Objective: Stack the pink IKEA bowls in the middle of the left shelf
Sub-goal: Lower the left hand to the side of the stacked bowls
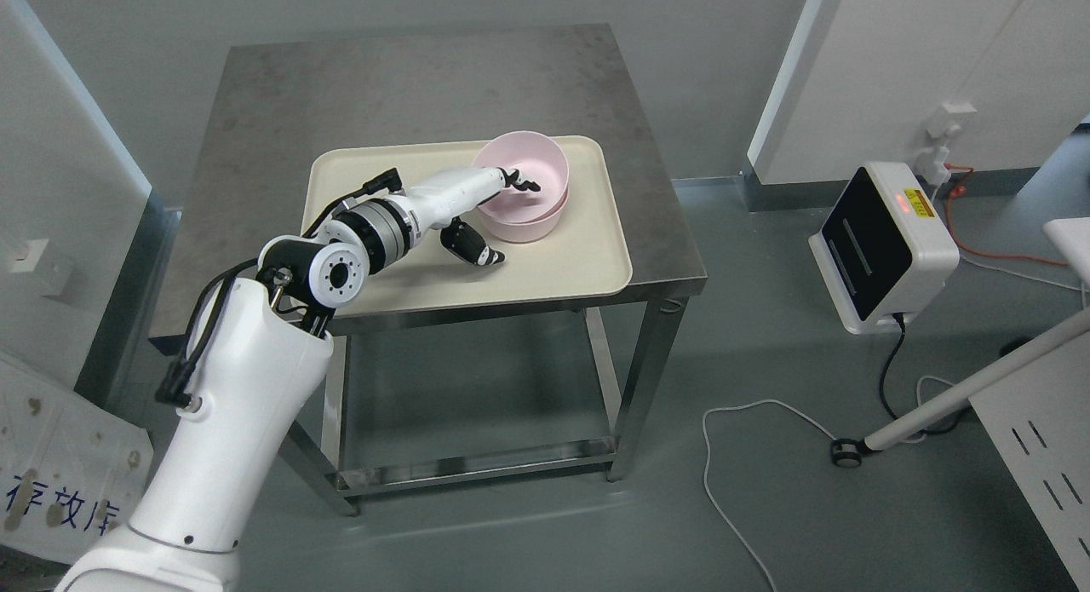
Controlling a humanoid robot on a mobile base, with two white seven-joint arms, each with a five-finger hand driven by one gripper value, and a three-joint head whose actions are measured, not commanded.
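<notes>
Fingers (521, 183) of my left hand (498, 202) hook the upper pink bowl's (532, 162) rim, thumb outside. A thin pinch here could slip, or drag the lower bowl (528, 226) along.

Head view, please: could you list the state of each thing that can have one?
pink bowls: two nested, upright on the tray's far right.
left hand: on the upper bowl's near rim, fingers inside, thumb outside below.
tray: flat on the table, otherwise bare.
metal table: standing.
white device: on the floor, red light lit.
</notes>
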